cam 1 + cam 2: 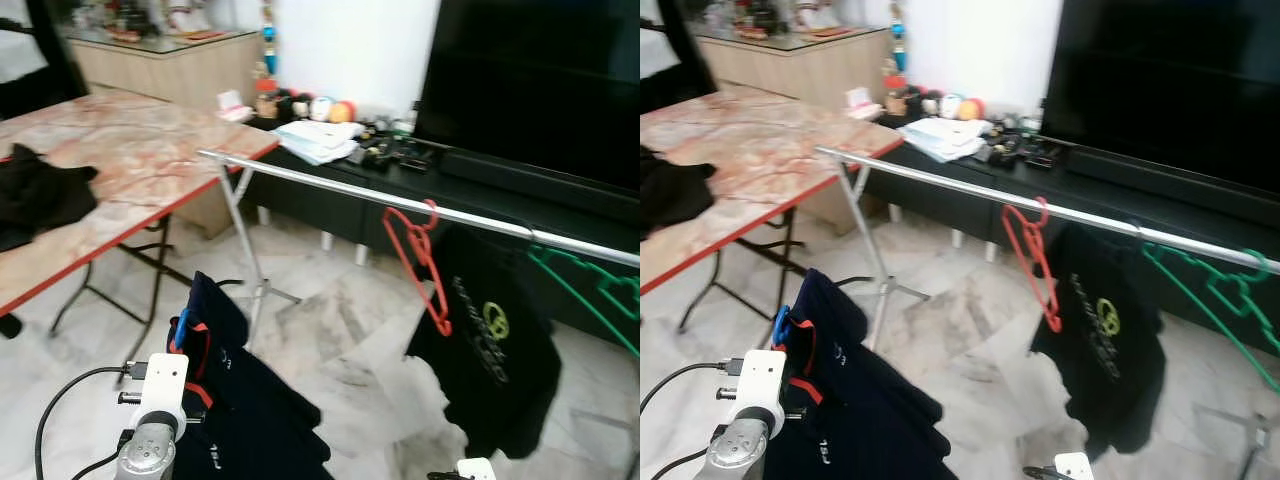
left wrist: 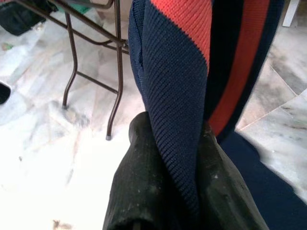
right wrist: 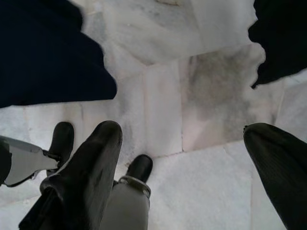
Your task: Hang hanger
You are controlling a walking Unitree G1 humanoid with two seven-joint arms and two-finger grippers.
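Hanger [image 1: 183, 335], blue, inside navy shirt [image 1: 245, 420], low at left below the rail [image 1: 330, 186]. Left tool [image 2: 175, 189]: pinching shirt's striped collar. Red hanger [image 1: 420, 262], black shirt [image 1: 490, 360], green hanger [image 1: 590, 295] on rail. Right tool [image 3: 184, 153]: spread, over floor [image 3: 201, 96].

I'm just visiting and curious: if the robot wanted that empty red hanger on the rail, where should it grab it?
Probably the red hanger's long slanted arm below the hook, approached from the robot's side of the rail. It hangs free there, bare and thin, with open space around it; the black shirt hangs just to its right.
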